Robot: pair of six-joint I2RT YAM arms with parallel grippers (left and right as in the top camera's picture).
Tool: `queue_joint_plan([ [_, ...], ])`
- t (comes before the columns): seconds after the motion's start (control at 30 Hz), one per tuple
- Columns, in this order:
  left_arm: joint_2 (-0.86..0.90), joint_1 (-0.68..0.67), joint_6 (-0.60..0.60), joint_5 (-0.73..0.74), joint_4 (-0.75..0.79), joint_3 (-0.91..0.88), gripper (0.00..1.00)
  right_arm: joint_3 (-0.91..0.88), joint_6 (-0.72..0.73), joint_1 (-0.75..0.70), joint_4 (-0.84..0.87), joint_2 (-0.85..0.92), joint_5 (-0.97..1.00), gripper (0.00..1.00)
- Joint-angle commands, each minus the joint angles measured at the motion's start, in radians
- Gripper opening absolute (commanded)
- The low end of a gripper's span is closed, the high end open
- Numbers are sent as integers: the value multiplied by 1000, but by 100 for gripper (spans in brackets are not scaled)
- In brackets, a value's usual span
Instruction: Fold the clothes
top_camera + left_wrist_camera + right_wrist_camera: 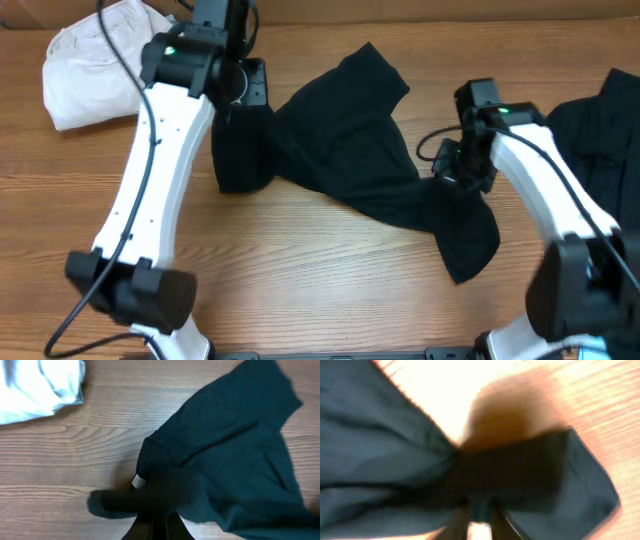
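Observation:
A black garment (350, 150) lies spread and partly lifted across the middle of the table. My left gripper (240, 105) is shut on its left edge and holds it up; in the left wrist view the fingers (159, 522) pinch the dark cloth (235, 445) beside a small white label (137, 481). My right gripper (462, 170) is opening at the garment's right part; in the right wrist view the fingers (477, 517) are at blurred dark fabric (385, 455). A second black garment (605, 125) lies at the right edge. A cream-white bundle (95, 65) sits at the far left.
The wooden table (300, 270) shows bare in front of the garment. The white bundle also shows in the left wrist view (40, 385). Both arm bases stand at the front edge.

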Motion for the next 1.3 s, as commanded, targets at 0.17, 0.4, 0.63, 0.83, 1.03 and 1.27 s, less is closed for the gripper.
queue_joint_plan([
  [0.17, 67, 0, 18, 4, 29, 11, 4, 0, -92, -11, -20, 53, -91, 64],
  [0.4, 67, 0, 18, 2, 34, 11, 4, -43, -87, 9, -82, 35, -90, 67],
  [0.63, 68, 4, 19, 1, 36, 11, 4, -204, -66, 17, -6, 35, -132, 66],
  [0.83, 71, 4, 19, -18, 28, 11, 4, -231, -68, 16, 79, 32, -150, 64],
  [1.03, 79, 4, 19, -18, 24, 11, 4, -116, -96, 15, 44, 8, -150, 64],
  [1.27, 79, 4, 19, -18, 20, 11, 4, -124, -95, 38, 28, -1, -150, 56],
])
